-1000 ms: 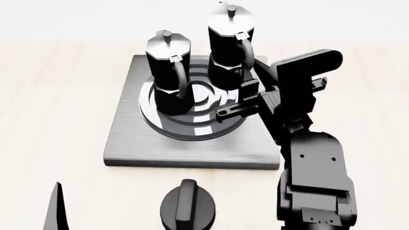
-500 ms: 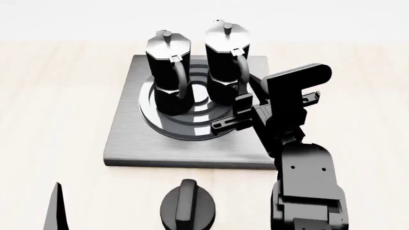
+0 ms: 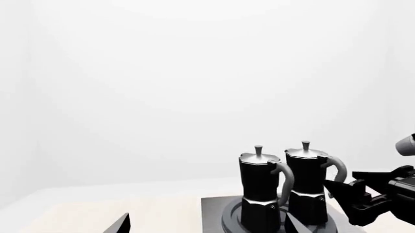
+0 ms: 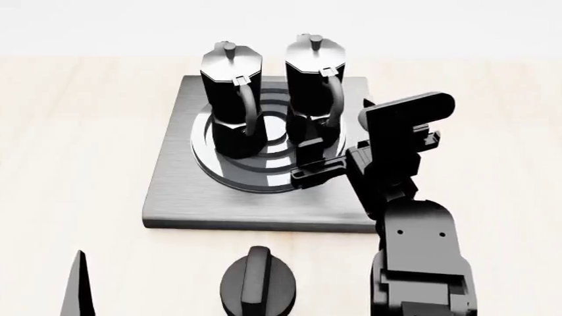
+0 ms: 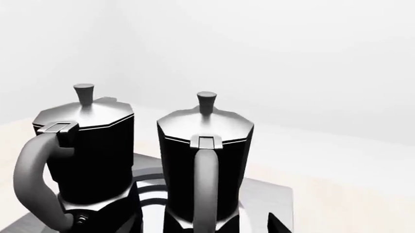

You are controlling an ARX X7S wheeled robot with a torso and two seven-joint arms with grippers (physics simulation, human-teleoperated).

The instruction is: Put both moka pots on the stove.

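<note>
Two black moka pots with silver lids stand upright side by side on the ring burner of the grey stove [image 4: 176, 191]. The left pot [image 4: 230, 99] stands free. My right gripper [image 4: 309, 158] is open at the right pot [image 4: 314, 82], one finger on each side of its handle and apart from it. In the right wrist view that pot [image 5: 204, 160] is centred, its handle between my gripper's [image 5: 209, 225] tips, and the other pot [image 5: 84, 150] stands beside it. My left gripper [image 3: 207, 225] is open and empty, well short of the stove [image 3: 213, 213].
A squat round black knob [image 4: 257, 283] sits on the light wooden table in front of the stove. One finger of my left gripper [image 4: 79, 286] shows at the near left edge. My right arm [image 4: 422, 257] rises at the stove's right front corner.
The right pot has come down from a raised position onto the burner beside the left pot. My right gripper sank with it and its fingers now stand apart from the handle.
</note>
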